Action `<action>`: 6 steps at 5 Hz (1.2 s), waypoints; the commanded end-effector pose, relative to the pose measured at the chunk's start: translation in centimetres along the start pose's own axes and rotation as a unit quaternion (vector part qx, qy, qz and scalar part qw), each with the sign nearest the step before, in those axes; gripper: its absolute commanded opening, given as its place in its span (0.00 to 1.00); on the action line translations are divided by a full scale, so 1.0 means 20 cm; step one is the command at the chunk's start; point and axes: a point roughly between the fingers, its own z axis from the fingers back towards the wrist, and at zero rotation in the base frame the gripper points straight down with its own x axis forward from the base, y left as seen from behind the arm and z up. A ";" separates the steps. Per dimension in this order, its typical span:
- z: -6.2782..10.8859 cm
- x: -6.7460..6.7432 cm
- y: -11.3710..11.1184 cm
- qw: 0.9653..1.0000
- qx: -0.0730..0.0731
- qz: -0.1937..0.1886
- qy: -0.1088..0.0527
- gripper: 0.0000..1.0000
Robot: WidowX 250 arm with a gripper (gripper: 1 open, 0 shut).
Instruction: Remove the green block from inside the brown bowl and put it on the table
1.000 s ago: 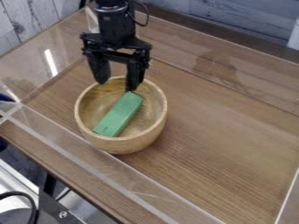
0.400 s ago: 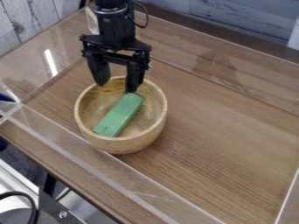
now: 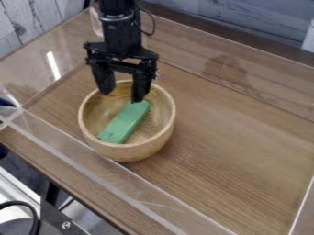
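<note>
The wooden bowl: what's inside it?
A green block lies in the bowl. The gripper hides part of the bowl's far side.

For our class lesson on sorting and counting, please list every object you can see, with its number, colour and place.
green block: one, bright green, lying inside the bowl
bowl: one, light tan, on the table left of the picture's middle
table: one, brown wood grain, under the bowl
clear walls: at least two, transparent, along the table's edges
cable: black, curving at the picture's lower left corner
robot arm: one, black, coming in from the top
fingers: two, black, spread open over the far part of the bowl
</note>
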 end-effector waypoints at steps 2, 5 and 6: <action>-0.05 0.01 0.01 1.000 0.008 0.001 -0.010 1.00; -0.17 0.01 0.00 1.000 0.006 -0.006 -0.009 1.00; -0.17 0.01 0.00 1.000 0.001 -0.008 -0.010 1.00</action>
